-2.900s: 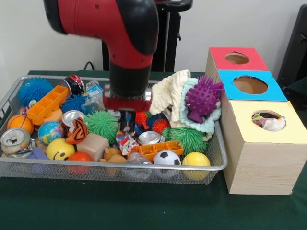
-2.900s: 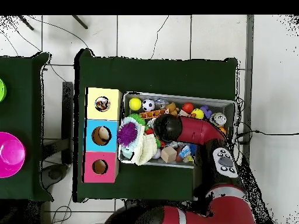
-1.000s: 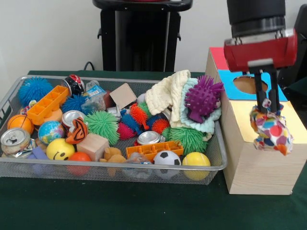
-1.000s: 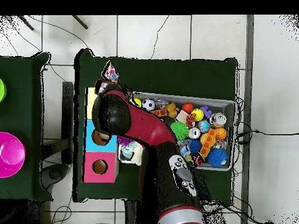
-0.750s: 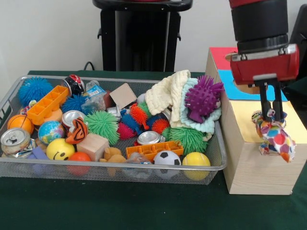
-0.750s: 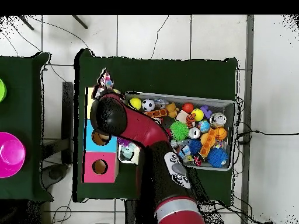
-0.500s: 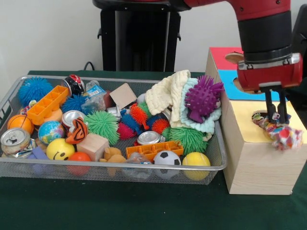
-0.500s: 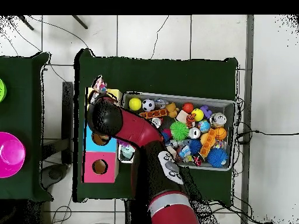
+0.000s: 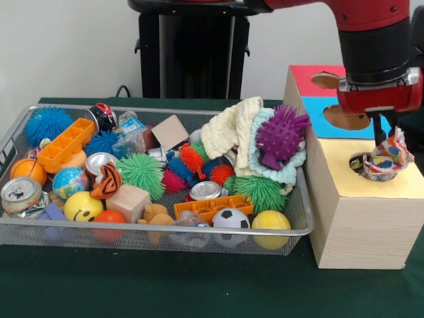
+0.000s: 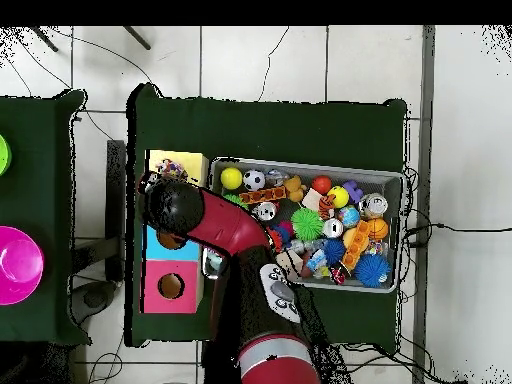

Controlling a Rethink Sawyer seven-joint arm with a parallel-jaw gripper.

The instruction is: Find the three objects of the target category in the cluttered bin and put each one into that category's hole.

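Observation:
My gripper (image 9: 388, 140) hangs over the yellow top of the largest wooden box (image 9: 361, 225), at the right of the front view. It is shut on a crumpled multicoloured wrapper (image 9: 389, 158). The wrapper sits low, at the right rim of the yellow-surround hole (image 9: 361, 163), partly over the opening. The wire mesh bin (image 9: 132, 237) stands to the left of the box, full of toys. In the overhead view my arm (image 10: 215, 222) reaches from the bin (image 10: 300, 163) across to the yellow box (image 10: 190, 163) and hides the hole and the gripper.
The blue-surround hole (image 9: 346, 117) and red-surround hole (image 9: 327, 80) lie behind the yellow one. A purple spiky ball (image 9: 279, 136) on a cream cloth (image 9: 232, 126) rises at the bin's right end. Silver cans (image 9: 20, 192), balls and orange trays (image 9: 63, 144) fill the bin.
My gripper lifted the multicoloured wrapper out of the bin, carried it right to the yellow box, then drew back and lowered it onto the hole's rim.

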